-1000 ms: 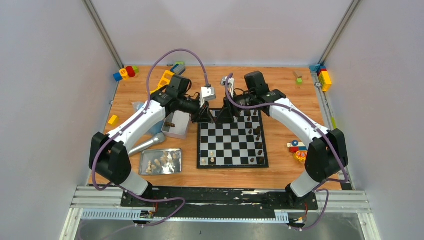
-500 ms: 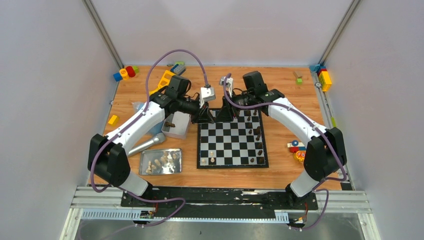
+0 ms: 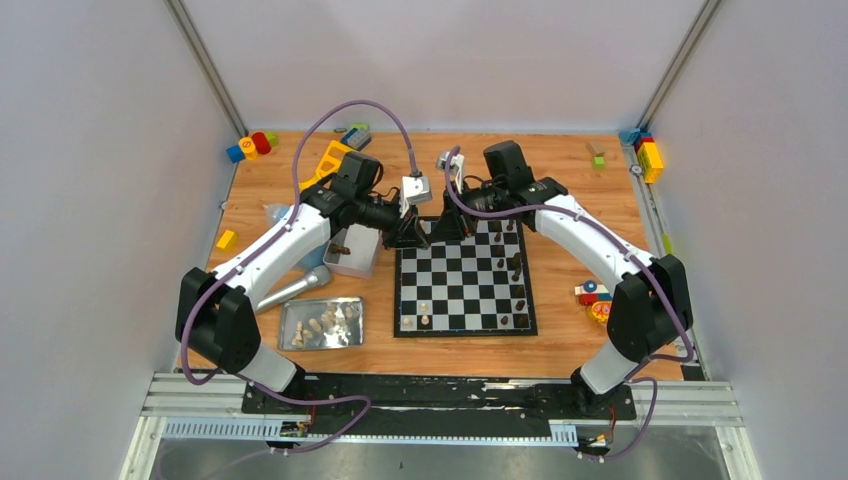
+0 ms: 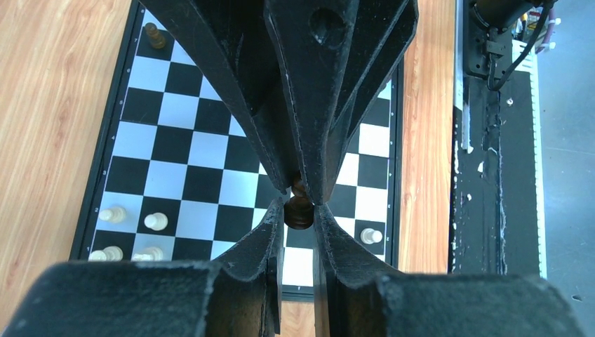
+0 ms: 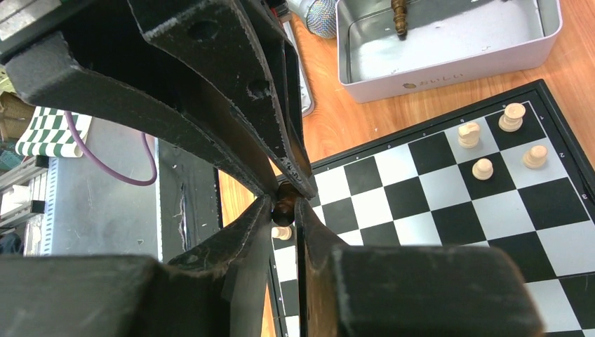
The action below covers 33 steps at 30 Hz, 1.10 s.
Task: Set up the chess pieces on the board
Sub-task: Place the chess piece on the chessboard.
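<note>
**Two-handed hold on one chess piece.** A dark brown chess piece, turned with a narrow neck and a round, glossy base, is held between two opposed grippers. In the overhead view this is at the upper-left corner of the board. The left gripper pinches the base between narrow jaws, and the right gripper is closed on the upper part. At the right of the right wrist frame, cream pieces stand on board squares below a metal tray.

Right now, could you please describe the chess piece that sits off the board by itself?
Start at the checkered board; a deep metal tin lies just off its far left corner. The dark brown piece inside looks alone, whereas the flatter tray nearby holds pale ones.
</note>
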Each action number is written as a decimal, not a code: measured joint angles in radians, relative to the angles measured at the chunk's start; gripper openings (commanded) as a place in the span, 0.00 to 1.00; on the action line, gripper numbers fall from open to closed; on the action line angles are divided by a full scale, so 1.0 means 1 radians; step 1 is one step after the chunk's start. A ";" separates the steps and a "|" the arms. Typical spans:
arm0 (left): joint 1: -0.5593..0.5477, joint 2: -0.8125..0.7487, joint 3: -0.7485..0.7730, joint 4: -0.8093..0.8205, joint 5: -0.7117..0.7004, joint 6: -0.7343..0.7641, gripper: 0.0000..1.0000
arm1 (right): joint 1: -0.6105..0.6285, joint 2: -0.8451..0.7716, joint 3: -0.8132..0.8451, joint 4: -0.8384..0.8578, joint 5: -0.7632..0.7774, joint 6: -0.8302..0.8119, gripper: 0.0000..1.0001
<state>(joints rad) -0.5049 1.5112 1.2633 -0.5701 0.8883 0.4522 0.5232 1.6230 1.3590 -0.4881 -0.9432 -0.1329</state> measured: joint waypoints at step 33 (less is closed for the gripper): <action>-0.001 -0.001 -0.010 -0.004 -0.017 -0.001 0.37 | 0.012 0.010 0.000 -0.014 0.040 -0.027 0.00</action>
<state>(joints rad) -0.5056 1.5105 1.2530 -0.5739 0.8711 0.4515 0.5354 1.6329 1.3590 -0.5018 -0.9031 -0.1596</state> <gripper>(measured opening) 0.277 0.158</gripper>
